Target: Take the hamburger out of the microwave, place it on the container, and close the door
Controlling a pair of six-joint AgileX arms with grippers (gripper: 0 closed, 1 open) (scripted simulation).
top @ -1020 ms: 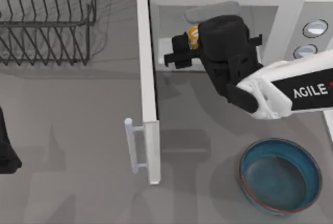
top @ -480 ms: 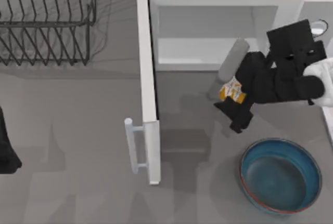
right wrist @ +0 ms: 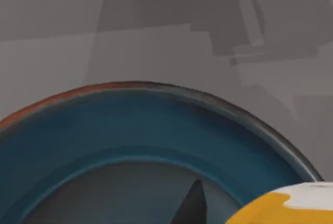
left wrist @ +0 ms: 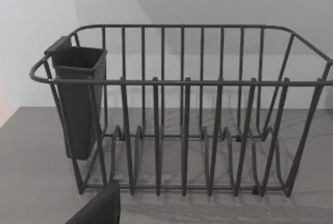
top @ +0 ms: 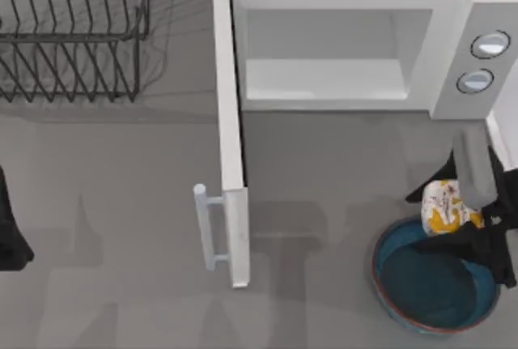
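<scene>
The hamburger (top: 443, 206), white-wrapped with orange-yellow patches, hangs over the far rim of the blue container (top: 409, 288) at the front right. My right gripper (top: 453, 221) is shut on it, dark fingers on either side. In the right wrist view the hamburger (right wrist: 291, 206) sits at the corner above the container's glossy blue inside (right wrist: 130, 125), with a dark fingertip (right wrist: 193, 206) beside it. The microwave (top: 449, 33) stands at the back with a bare pale cavity. Its door (top: 229, 122) is swung wide open toward the front, bar handle (top: 207, 227) facing left. My left gripper (top: 10, 240) is parked at the left edge.
A black wire dish rack (top: 73, 33) with a cutlery cup (left wrist: 78, 99) stands at the back left. Two round knobs (top: 483, 61) sit on the microwave's right panel. Bare grey table lies between the open door and the container.
My right gripper carried the hamburger out of the microwave cavity, rightward and toward the front, to a spot over the container's rim. The door and left arm stayed still.
</scene>
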